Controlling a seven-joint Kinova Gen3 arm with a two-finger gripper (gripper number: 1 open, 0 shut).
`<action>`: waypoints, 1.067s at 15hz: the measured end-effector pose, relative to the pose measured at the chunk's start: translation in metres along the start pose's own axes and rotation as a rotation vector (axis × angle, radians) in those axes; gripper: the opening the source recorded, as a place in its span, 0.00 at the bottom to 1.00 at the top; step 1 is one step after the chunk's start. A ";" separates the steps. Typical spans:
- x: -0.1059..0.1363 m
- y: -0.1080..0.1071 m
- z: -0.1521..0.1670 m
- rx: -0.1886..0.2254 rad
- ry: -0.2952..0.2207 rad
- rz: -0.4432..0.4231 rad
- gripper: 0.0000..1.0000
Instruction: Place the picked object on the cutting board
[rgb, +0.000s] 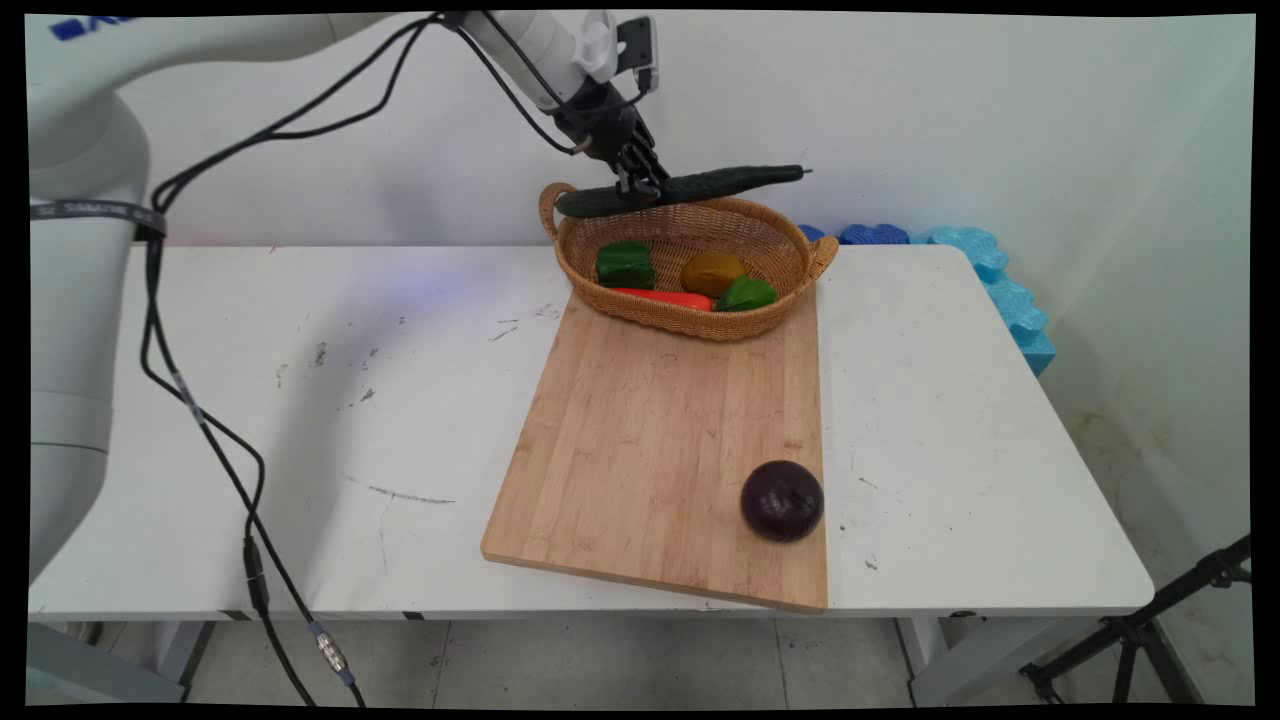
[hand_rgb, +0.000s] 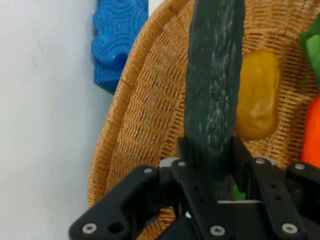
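Note:
My gripper (rgb: 638, 188) is shut on a long dark green cucumber (rgb: 680, 188), held level just above the back rim of a wicker basket (rgb: 790, 262). In the hand view the cucumber (hand_rgb: 215, 90) runs up from between my fingers (hand_rgb: 186, 150), over the basket (hand_rgb: 145, 125). Inside the basket lie a green pepper (rgb: 625, 263), a yellow-brown potato (rgb: 712, 272), an orange-red carrot (rgb: 665, 298) and another green piece (rgb: 747, 293). The potato (hand_rgb: 257, 95) and the carrot (hand_rgb: 312, 132) show beside the cucumber.
The basket rests on the far end of a wooden cutting board (rgb: 650, 440). A dark purple round vegetable (rgb: 782, 500) sits at the board's near right corner. Blue foam pieces (rgb: 1000, 280) lie behind the table's right end. Black cables (rgb: 200, 420) hang at the left.

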 end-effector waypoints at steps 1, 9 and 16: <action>0.001 0.003 -0.006 0.000 0.006 0.001 0.00; 0.007 0.026 -0.041 -0.014 0.058 -0.010 0.00; 0.010 0.053 -0.066 -0.049 0.090 -0.026 0.00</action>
